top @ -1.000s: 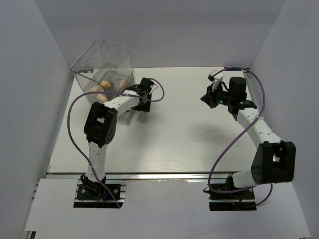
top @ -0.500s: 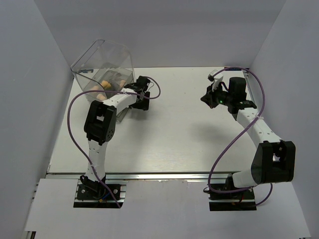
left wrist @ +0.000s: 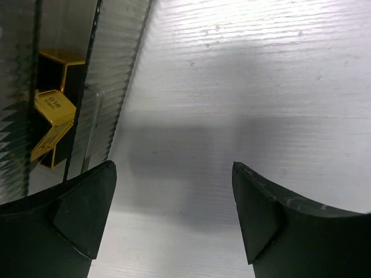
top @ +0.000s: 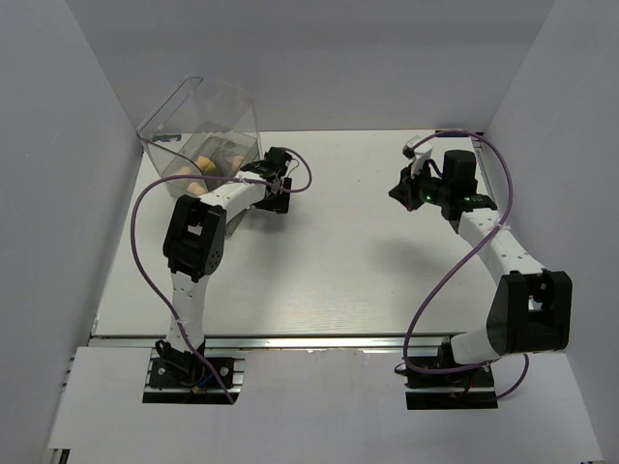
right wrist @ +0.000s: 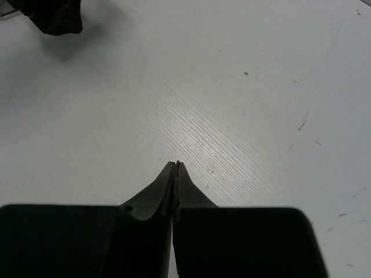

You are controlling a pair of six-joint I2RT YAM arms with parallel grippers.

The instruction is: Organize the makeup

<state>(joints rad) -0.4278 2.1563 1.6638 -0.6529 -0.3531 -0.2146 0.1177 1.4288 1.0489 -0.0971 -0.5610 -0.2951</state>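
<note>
Several tan sponges [top: 206, 159] lie inside the clear drawer box [top: 184, 116] at the back left. Through its ribbed wall [left wrist: 119, 69] the left wrist view shows black-and-gold lipstick tubes [left wrist: 55, 113]. My left gripper [top: 275, 184] hovers just right of the box, open [left wrist: 173, 168], with only bare table between its fingers. Over the back right of the table, my right gripper [top: 397, 191] points left and is shut [right wrist: 175, 164] on nothing. I cannot make out the palettes.
White walls close in the table [top: 338, 261] on the left, back and right. The left arm's forearm [top: 227, 198] lies along the front of the box. The left gripper's dark head [right wrist: 52, 14] shows at the top left of the right wrist view.
My left gripper has opened wide and shifted a little left toward the box. The right arm has hardly moved and stays shut.
</note>
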